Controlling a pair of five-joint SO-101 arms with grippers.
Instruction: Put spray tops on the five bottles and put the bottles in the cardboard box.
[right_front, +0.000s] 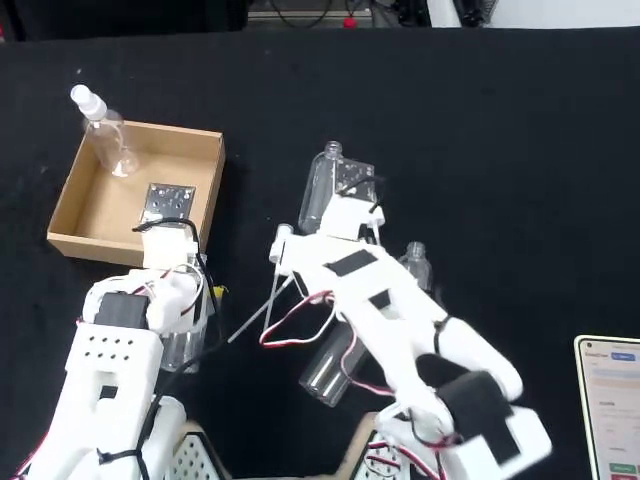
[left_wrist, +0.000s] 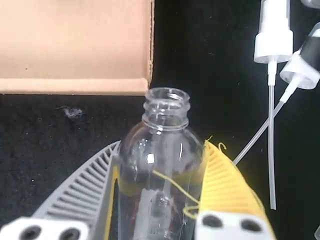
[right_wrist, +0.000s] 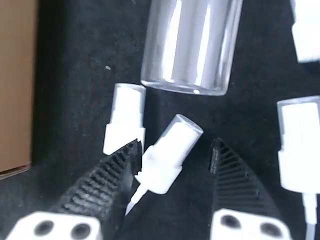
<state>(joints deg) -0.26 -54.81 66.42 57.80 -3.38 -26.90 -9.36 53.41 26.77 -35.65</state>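
1. Bottle (left_wrist: 165, 165), clear and with no top, is clamped between my left jaws, grey on one side and yellow on the other. Its open neck points at the cardboard box (left_wrist: 75, 47) and stops close to the box's near wall without touching it.
2. Left arm (right_front: 110, 360) sits on the near side of the box in the high view.
3. Right jaws stand open, astride a white spray top (right_wrist: 167, 152) that lies tilted on the black worktop (right_wrist: 75, 75). One jaw tip is right against it, though I cannot tell if they touch. The other tip is clearly apart from it.
4. Second spray top (right_wrist: 125, 122) lies just beside the first, outside the jaws. Third spray top (right_wrist: 299, 142) lies on the other side, also outside them.
5. Far bottle (right_front: 322, 185), uncapped, lies on the worktop just ahead of the right arm (right_front: 400, 310), neck pointing away. Its base shows just beyond the spray tops in the right wrist view.
6. Capped bottle (right_front: 105, 130) is in the far left corner of the box, with its spray top above the rim.
7. Side bottle (right_front: 415, 262), uncapped, is close beside the right arm. Lying bottle (right_front: 330, 370), also uncapped, is partly under that arm.
8. Phone (right_front: 610, 410) lies at the right edge of the worktop.
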